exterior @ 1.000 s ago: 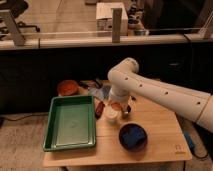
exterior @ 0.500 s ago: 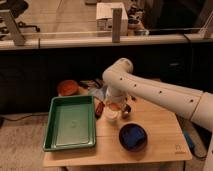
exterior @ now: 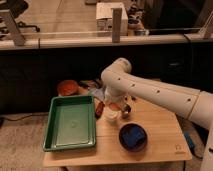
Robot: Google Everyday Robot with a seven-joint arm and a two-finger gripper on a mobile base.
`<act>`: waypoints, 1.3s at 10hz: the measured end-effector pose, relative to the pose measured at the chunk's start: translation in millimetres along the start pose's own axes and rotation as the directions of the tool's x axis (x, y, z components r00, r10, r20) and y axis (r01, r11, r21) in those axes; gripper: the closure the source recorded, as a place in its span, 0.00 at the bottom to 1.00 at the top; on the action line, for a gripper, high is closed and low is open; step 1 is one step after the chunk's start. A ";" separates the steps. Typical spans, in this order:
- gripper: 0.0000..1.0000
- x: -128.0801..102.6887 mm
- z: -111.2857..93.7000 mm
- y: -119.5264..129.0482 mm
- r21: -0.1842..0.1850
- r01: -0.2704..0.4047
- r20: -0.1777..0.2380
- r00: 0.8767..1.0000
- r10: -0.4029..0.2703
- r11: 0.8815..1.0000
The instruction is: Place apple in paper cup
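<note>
My gripper (exterior: 117, 106) hangs from the white arm over the middle of the wooden table (exterior: 160, 130). It is open above the apple (exterior: 116, 106), a small orange-red fruit. The apple is at the mouth of the white paper cup (exterior: 111, 117), which stands upright on the table right of the green tray. The cup's far rim is partly hidden by the gripper and the apple.
A green tray (exterior: 70, 124) lies at the left. A dark blue bowl (exterior: 133, 136) sits at the front right of the cup. A brown-orange bowl (exterior: 67, 87) stands at the back left. A dark red oblong thing (exterior: 100, 108) lies left of the cup.
The gripper with the apple has moved a little left and opened over the cup's mouth. The other things have not moved.
</note>
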 end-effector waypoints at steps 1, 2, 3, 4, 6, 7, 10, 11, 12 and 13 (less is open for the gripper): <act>0.20 0.1 0.7 -0.1 -0.001 0.000 0.002 1.000 0.000 1.000; 0.20 0.6 0.2 0.0 -0.005 -0.001 0.002 1.000 0.001 1.000; 0.20 1.2 0.1 -0.9 -0.003 -0.002 0.003 1.000 0.002 1.000; 0.20 1.9 -1.0 -1.3 0.001 -0.003 0.007 1.000 0.003 1.000; 0.20 2.1 -3.3 -0.5 0.012 0.001 0.021 1.000 -0.001 1.000; 0.20 2.4 -4.7 -0.2 0.018 0.004 0.027 1.000 -0.004 1.000; 0.20 2.5 -6.0 0.0 0.023 0.006 0.033 0.999 -0.007 1.000; 0.20 2.5 -6.0 0.1 0.023 0.006 0.033 0.999 -0.007 1.000; 0.20 2.5 -6.1 0.0 0.023 0.006 0.033 0.999 -0.007 1.000; 0.20 2.5 -6.0 0.0 0.023 0.006 0.033 0.999 -0.007 1.000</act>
